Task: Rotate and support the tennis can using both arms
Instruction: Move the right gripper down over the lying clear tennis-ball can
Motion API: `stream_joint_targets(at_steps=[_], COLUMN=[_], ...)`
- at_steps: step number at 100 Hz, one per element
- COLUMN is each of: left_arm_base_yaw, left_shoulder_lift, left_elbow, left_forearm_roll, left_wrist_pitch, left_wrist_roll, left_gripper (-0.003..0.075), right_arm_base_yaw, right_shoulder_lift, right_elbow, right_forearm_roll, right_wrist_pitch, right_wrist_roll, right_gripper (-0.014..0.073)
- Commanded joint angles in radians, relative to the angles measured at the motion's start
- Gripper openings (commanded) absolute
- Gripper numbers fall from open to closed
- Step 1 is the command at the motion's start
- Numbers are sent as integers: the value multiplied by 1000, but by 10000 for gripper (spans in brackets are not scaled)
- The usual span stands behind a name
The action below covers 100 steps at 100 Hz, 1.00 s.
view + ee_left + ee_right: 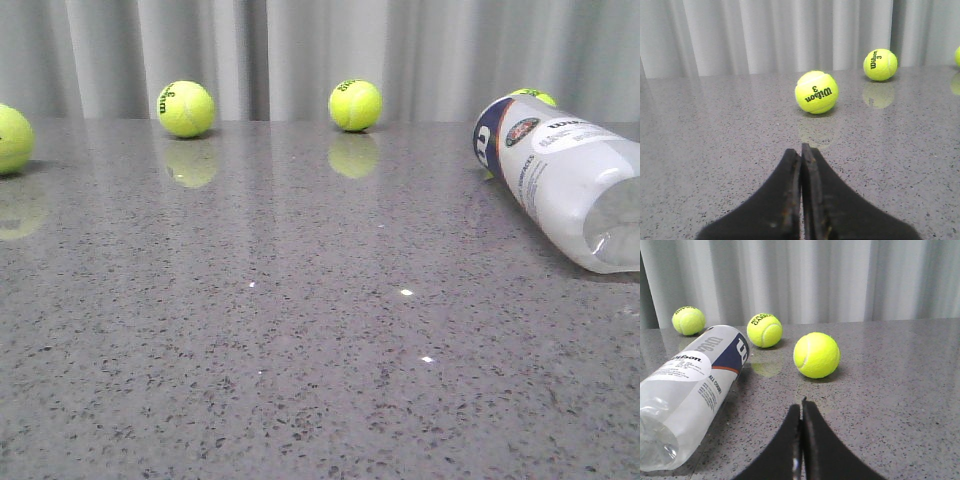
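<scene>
Okay, on my screens the can (565,180) is lying on its side at the right end of the table (300,330), its clear end toward the camera and running off the frame edge. The right wrist feed gives me the best read on it (692,390): clear plastic body, white label with "Wilson" in black and "ALL COURT" under it, then a navy band with a big white W logo and a thin orange stripe. From the front I can also make out a round badge on the navy part, but the writing on it is too small to read.

Balls next. The left wrist cam shows three (816,92) (880,64), two of them stamped "Wilson 3". The right wrist cam has one (764,330) just beside the can's navy end, with writing I can't quite read, a plain-faced one (816,355) nearer the fingers, and a third (688,320) farther back.

My left gripper (801,150) has its fingers pressed together with nothing between them, hovering low over bare table. The right gripper (801,407) is the same, fingers closed together and empty, near the can but not touching it.
</scene>
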Motion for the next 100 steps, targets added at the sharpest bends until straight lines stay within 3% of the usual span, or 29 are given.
stream_joint_targets(at_steps=[1,55,77,100], left_arm_base_yaw=[4,4,4,4], left_shoulder_lift=[-38,-38,-38,-38], left_elbow=[48,48,48,48], left_forearm_roll=[-1,-1,-1,-1], left_wrist_pitch=[-73,-73,-73,-73], left_wrist_roll=[-5,-5,-5,-5], left_gripper=[-20,-20,-20,-20], right_arm_base_yaw=[-5,-5,-4,-4], right_shoulder_lift=[-22,-22,20,226], right_elbow=[-19,-48,-258,-525], right_forearm_roll=[-1,0,0,3], right_wrist_pitch=[-72,-49,221,509], right_wrist_roll=[1,1,1,1], right_gripper=[-65,-65,-65,-65])
